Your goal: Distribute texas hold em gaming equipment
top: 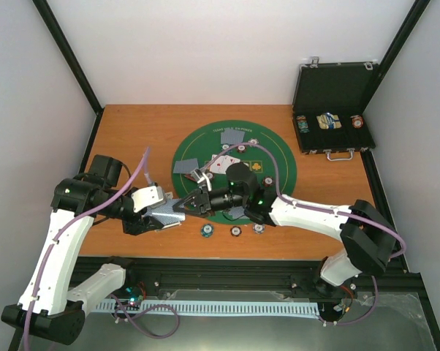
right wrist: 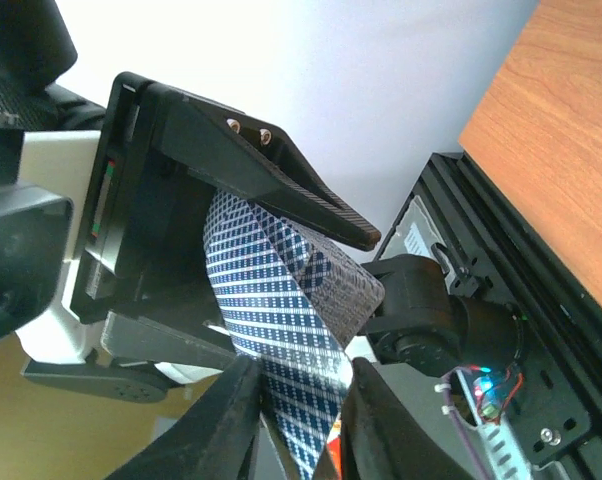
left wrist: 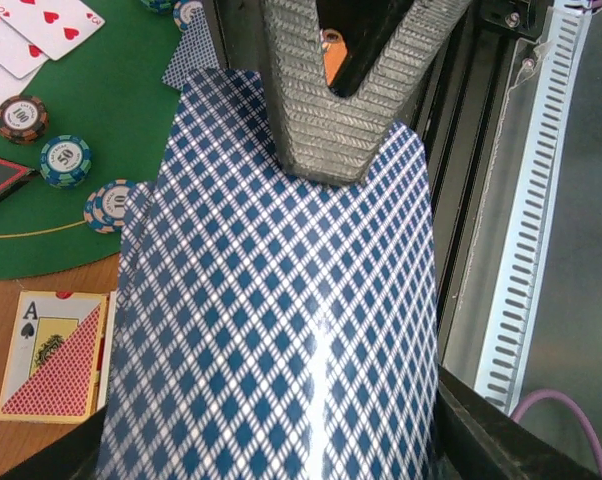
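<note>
My left gripper [top: 160, 216] is shut on a deck of blue-checked playing cards [left wrist: 281, 330], held over the table. My right gripper [top: 182, 205] reaches across from the right. Its grey fingers [left wrist: 326, 130] meet in a V on the far edge of the top card. In the right wrist view that card [right wrist: 281, 300] bows up between my right gripper's jaws [right wrist: 299, 420], touching both. Three striped chips [top: 236, 231] lie along the near rim of the green mat [top: 278, 157]. Face-up heart cards [left wrist: 41, 25] and a black-and-red triangle marker [left wrist: 1, 178] lie on the mat.
An open black case [top: 333, 95] with chips and a card pack stands at the back right. A card box [left wrist: 56, 355] showing an ace of spades lies on the wood beside the mat. The black rail [top: 227, 281] runs along the table's front edge.
</note>
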Robot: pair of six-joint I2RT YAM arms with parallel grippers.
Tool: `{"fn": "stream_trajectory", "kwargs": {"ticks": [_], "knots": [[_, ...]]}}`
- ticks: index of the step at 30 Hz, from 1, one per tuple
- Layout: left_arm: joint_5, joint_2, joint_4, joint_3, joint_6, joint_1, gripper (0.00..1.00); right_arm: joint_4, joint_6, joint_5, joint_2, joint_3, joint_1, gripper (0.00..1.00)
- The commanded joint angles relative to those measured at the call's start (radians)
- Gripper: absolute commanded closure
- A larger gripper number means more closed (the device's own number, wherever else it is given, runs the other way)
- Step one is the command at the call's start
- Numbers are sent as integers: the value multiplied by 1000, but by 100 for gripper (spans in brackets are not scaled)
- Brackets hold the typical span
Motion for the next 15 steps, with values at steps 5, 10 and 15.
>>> {"fn": "stream_trajectory", "kwargs": {"ticks": [5,10,15], "knots": [[60,-20,12,37,-6,1,87,-141,-25,52,-74,-25,-28,87],[55,-19,9,39,-2,1,87,-201,-46,57,-111,-31,-57,94],[48,-17,13,35,0,0,87,-270,-85,50,-139,-33,-110,97]]}}
